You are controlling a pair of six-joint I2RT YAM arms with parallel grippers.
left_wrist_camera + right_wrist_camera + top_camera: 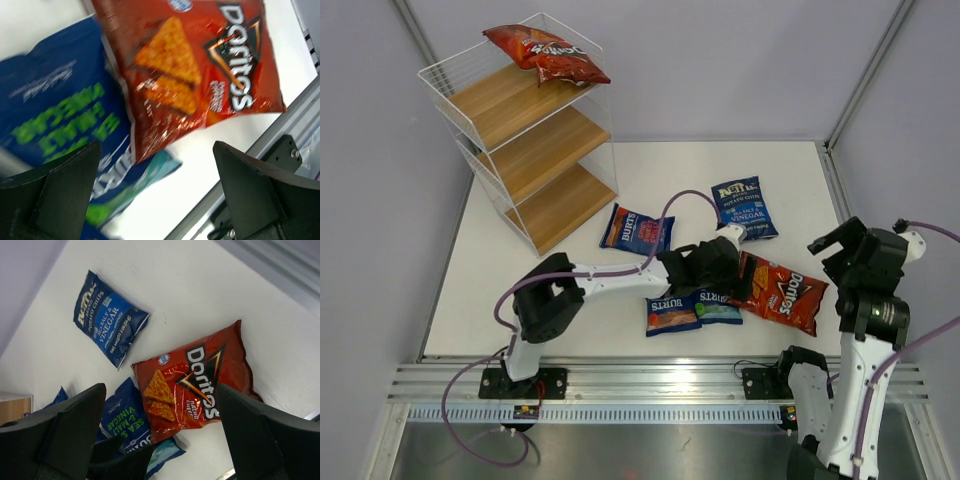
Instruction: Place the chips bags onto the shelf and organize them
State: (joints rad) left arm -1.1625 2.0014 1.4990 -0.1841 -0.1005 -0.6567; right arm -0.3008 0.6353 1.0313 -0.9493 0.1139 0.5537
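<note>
One red Doritos chips bag (548, 52) lies on top of the white wire shelf (490, 150) at the back left. A second red Doritos bag (782, 291) (200, 65) (195, 382) lies flat on the table, overlapping a blue Burts bag (719, 306) (55, 115) (125, 422). Another Burts bag (671, 313) lies beside it, and a further one (636, 231) farther back. The blue Kettle bag (743, 207) (110, 325) lies behind them. My left gripper (725, 283) (157, 190) hovers open over the overlapping bags, holding nothing. My right gripper (832, 243) (160, 435) hangs open above the table's right side, empty.
The shelf's wooden boards (535, 150) stand bare below the top bag. A metal rail (660, 380) (280, 125) runs along the table's near edge. Grey walls close in the back and both sides. The left arm's forearm (620, 280) stretches across the table's middle.
</note>
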